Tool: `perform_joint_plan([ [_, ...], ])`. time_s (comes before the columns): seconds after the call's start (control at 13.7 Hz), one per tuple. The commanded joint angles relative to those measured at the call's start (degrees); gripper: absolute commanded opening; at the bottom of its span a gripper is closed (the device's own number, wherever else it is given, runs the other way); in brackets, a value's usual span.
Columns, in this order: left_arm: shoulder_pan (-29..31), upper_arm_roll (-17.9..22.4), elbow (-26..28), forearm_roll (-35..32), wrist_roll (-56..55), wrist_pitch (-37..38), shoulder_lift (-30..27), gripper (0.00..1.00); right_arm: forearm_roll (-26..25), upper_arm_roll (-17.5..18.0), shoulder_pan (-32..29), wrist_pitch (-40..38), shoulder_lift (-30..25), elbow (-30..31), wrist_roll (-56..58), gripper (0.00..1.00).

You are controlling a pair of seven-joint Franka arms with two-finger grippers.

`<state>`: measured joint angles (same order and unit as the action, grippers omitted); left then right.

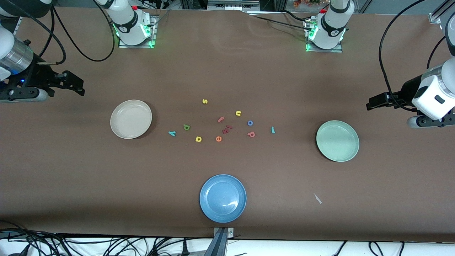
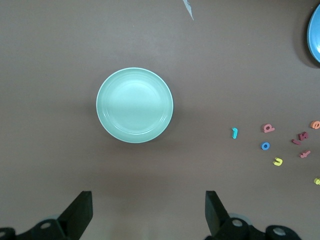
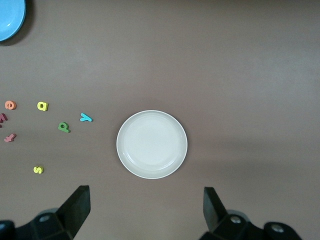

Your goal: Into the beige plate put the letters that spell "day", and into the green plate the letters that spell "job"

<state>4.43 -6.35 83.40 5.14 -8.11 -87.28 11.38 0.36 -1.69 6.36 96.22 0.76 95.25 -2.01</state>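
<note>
Both claws are held wide open and empty: the left gripper (image 2: 147, 212) above bare table near the green plate (image 1: 337, 140), the right gripper (image 3: 146, 210) near the beige plate (image 1: 131, 118). Between the plates, tiny letters are scattered; the teal "j" (image 1: 273, 130) is perhaps lying inverted.

Both arms had glossy white housings with black joint bands, and each base sat on a metal plate lit by green lamps, with a red button near the lower joint. Black cables looped from each arm. The left gripper (image 1: 373, 104) and right gripper (image 1: 79, 88) were matte black, with wedge-shaped fingers (image 2: 80, 212) and grey round-headed fasteners at their roots.
</note>
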Motion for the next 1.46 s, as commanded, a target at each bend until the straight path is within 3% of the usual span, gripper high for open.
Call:
perform_joint_plan([
  [0.0, -0.3, 0.1, -1.1, -1.2, 1.6, -2.4, 0.3, 0.99, 0.2, 0.1, 0.1, -1.1, 0.1, -1.3, 0.6, 1.00],
  [1.39, 0.3, 0.3, -0.3, -1.4, 5.8, -4.7, 0.0, 0.98, 0.3, 0.2, 0.2, -1.4, 0.1, -1.3, 0.6, 1.00],
])
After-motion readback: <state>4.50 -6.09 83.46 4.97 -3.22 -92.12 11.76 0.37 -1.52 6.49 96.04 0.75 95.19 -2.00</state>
